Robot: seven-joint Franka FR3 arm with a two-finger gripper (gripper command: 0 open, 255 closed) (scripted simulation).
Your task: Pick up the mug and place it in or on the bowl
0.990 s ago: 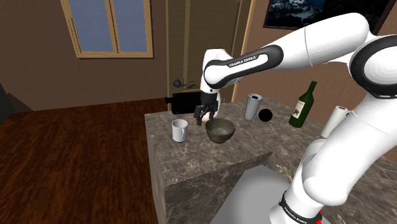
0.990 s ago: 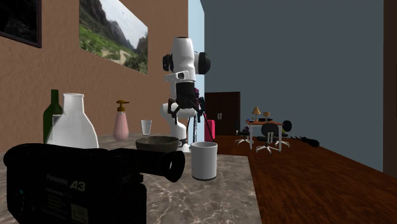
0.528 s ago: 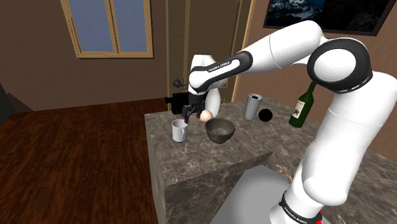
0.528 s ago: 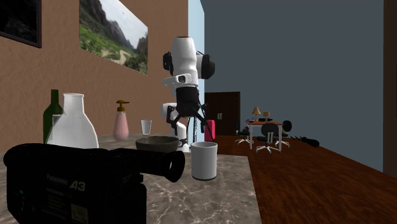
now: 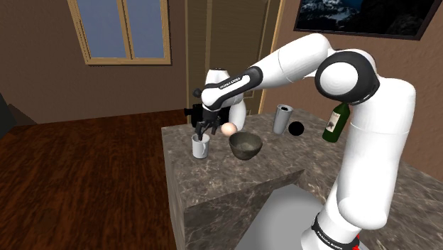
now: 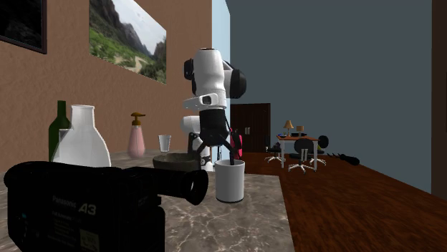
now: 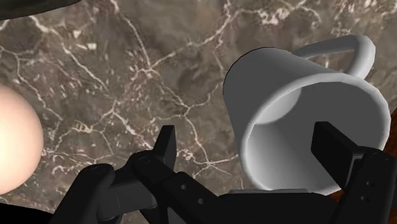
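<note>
A white mug (image 5: 201, 147) stands upright on the marble counter (image 5: 213, 177), to the shoulder view's left of a dark grey bowl (image 5: 245, 145). My black gripper (image 5: 204, 131) hangs open just above the mug's rim. In the wrist view the mug (image 7: 286, 83) lies under the gripper (image 7: 250, 149) with its handle on the far side. One finger (image 7: 167, 149) is outside the mug's wall and the other finger (image 7: 334, 146) is over its opening; neither touches it. From the second exterior view the gripper (image 6: 215, 149) hovers over the mug (image 6: 230, 180), and the bowl (image 6: 176, 161) sits beside it.
A pale pink ball (image 5: 228, 128) lies between mug and bowl, near a black camcorder (image 5: 194, 112). A metal cup (image 5: 283, 118), a black ball (image 5: 295, 129) and a green bottle (image 5: 338, 117) stand farther back. The counter's edge drops to a wooden floor (image 5: 85, 185).
The arm has swung from above the bowl toward the shoulder view's left and come down over the mug. The fingers have stayed open. Mug and bowl have not moved.
</note>
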